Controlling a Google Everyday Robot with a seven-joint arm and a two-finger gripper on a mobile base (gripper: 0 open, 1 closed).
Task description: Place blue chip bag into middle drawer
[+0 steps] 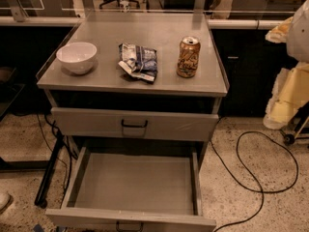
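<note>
The blue chip bag (138, 61) lies crumpled on the grey cabinet top (159, 83), between a white bowl and a gold-brown can. The middle drawer (135, 182) is pulled out wide below. Its flat grey floor holds nothing, and its small dark handle is at the bottom edge. The upper drawer (134, 123) with the black handle is shut. My gripper is in view. Its blurred white shape (301, 25) shows at the right edge, well away from the bag.
A white bowl (77, 57) stands at the left of the top and a gold-brown can (188, 57) at the right. Pale yellow padding (287, 93) stands at the right. A black cable (256, 168) loops on the speckled floor.
</note>
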